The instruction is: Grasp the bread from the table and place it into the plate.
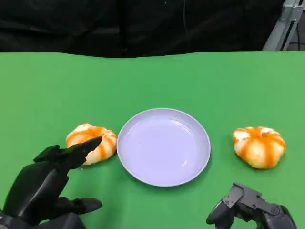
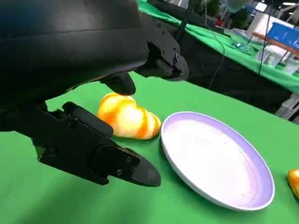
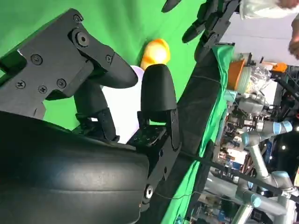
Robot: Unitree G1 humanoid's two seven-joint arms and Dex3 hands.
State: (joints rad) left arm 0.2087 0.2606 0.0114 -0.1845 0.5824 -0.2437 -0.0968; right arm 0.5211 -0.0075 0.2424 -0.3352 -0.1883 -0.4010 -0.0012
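Note:
A pale lilac plate [image 1: 163, 146] sits mid-table with nothing on it. Left of it lies an orange-and-white striped bread roll [image 1: 95, 142], and a second roll [image 1: 259, 146] lies to the plate's right. My left hand [image 1: 45, 183] hovers just in front of the left roll with fingers spread, one fingertip over the roll's near edge, holding nothing. The left wrist view shows that roll [image 2: 127, 117] between the spread fingers [image 2: 119, 165], next to the plate [image 2: 217, 161]. My right hand [image 1: 250, 207] sits low at the front right, fingers nearly closed and empty, in front of the right roll.
The table is covered in green cloth [image 1: 152, 81] and backed by a black curtain. A metal frame [image 1: 286, 24] stands at the far right corner. In the right wrist view, other green tables and robot arms [image 3: 261, 140] stand beyond the table.

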